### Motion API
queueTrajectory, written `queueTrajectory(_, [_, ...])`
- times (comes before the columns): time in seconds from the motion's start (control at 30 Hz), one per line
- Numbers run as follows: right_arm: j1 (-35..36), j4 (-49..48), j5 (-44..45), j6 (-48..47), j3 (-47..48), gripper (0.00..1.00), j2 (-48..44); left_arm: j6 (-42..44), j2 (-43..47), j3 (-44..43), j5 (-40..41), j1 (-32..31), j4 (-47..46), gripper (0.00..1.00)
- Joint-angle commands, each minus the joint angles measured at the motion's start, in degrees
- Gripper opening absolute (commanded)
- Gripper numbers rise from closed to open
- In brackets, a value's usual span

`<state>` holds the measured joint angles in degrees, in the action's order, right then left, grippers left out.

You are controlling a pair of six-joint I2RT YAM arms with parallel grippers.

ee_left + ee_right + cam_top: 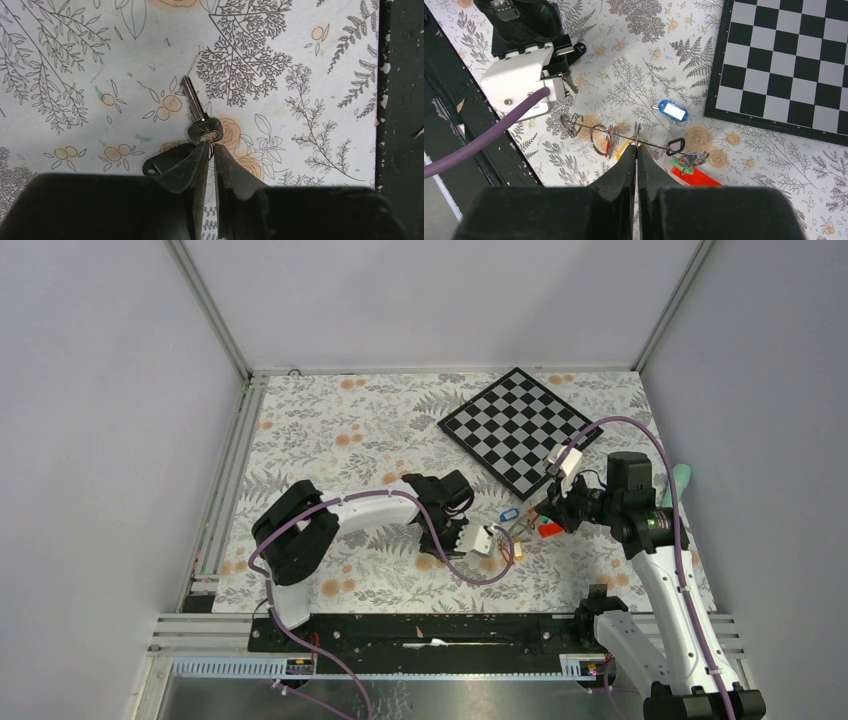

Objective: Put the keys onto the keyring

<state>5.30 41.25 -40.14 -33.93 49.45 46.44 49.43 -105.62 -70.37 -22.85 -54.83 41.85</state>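
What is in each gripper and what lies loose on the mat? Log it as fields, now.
left gripper: slightly open around the ring at the head of a silver key; black tag beside it
right gripper: shut on a thin metal ring strung on a wire
lying loose: blue tag, red oblong piece
background: chequered board, far side of the right wrist view

I hold the left gripper [210,148] near the middle of the worktop [340,430], jaws slightly parted; my right gripper [636,150] leans in from the right edge, jaws closed.
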Motion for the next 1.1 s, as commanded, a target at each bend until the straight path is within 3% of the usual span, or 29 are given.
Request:
queueTrajectory(0.0, [-0.3,-2.4,-2.2,0.9,0.4,0.00,-0.3,-0.7,1.0,-0.2,0.4,0.3,-2.8,0.18])
queueTrajectory(0.63, [-0.3,-2.4,-2.3,1.1,0.1,0.00,-0.4,0.4,1.8,1.2,1.4,0.1,-3.5,0.27])
queueTrajectory(1.07, [-0.4,-2.4,-2.4,1.3,0.0,0.00,-0.6,0.3,1.0,0.4,1.7,0.1,-3.4,0.15])
